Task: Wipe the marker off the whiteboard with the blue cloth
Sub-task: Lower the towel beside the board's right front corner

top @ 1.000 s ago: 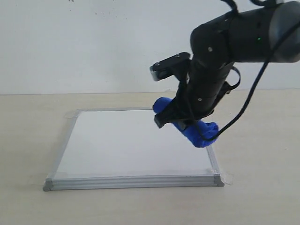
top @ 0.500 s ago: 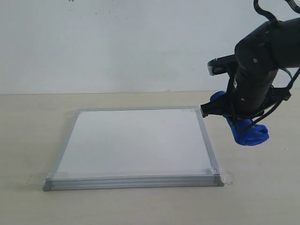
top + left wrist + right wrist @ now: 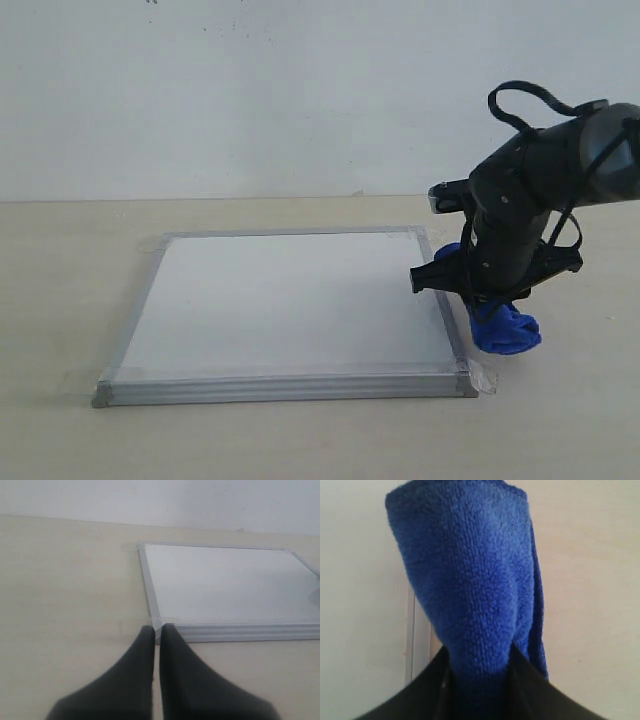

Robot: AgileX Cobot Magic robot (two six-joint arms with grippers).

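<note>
**Right gripper drops lower with its load**

Down it has come in the last half second, fingers clamped on the plush royal-blue microfibre cloth, which hangs just beside the right frame of the flat white silver-framed whiteboard, near its front corner. Left gripper: fingers pressed together, empty, over the tan table.

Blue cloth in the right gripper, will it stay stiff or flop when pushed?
Probably floppy: the blue cloth droops below the right gripper. Likely light and squashy, since the jaws pinch its plush pile narrow. Its fuzzy surface probably grips rather than slips.
</note>
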